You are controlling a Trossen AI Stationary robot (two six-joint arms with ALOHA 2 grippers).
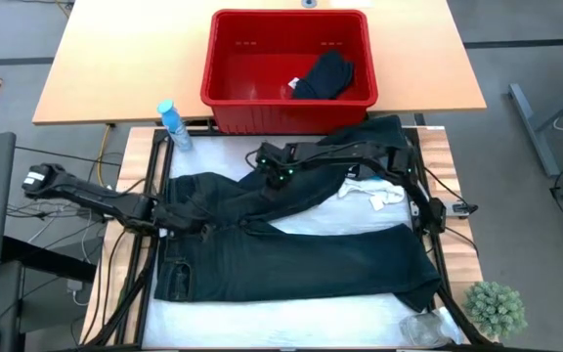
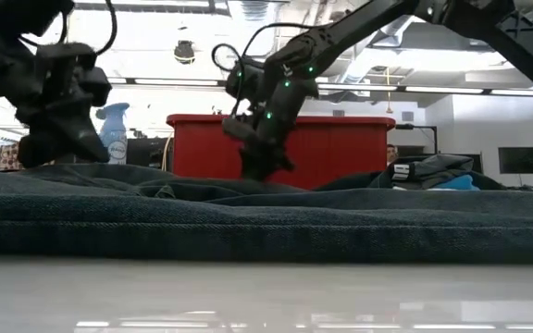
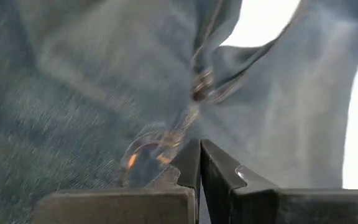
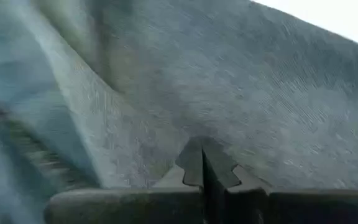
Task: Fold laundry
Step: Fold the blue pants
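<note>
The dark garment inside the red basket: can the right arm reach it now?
Probably not at once: the right hand is shut on the trousers. The basket is open above its dark garment.

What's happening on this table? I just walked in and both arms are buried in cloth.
The robot is folding laundry. Long dark trousers lie spread across the white table. The left gripper is shut but empty, just above the cloth near the fly, and the right gripper is shut on the upper leg. Another dark garment sits in the red basket behind.
</note>
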